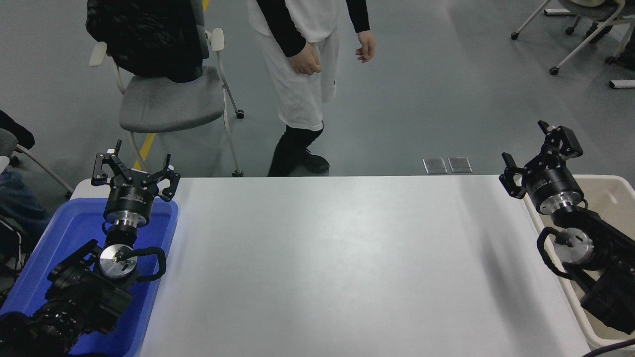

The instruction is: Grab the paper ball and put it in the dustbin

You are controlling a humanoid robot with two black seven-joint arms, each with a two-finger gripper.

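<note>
Currently the right gripper [539,154] hung over the tabletop's [322,263] far right corner, jaws spread, empty. Cream dustbin [612,191] with white rim sat beside it. Left gripper [134,173] parked over blue bin [54,243], jaws spread.

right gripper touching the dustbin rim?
Cannot tell. In the head view the right gripper is open and empty and overlaps the far left corner of the dustbin, but one overhead view shows neither contact nor a gap.

Glossy grey floor [421,74], a grey-seated chair [168,101], and a white table [322,258].
</note>
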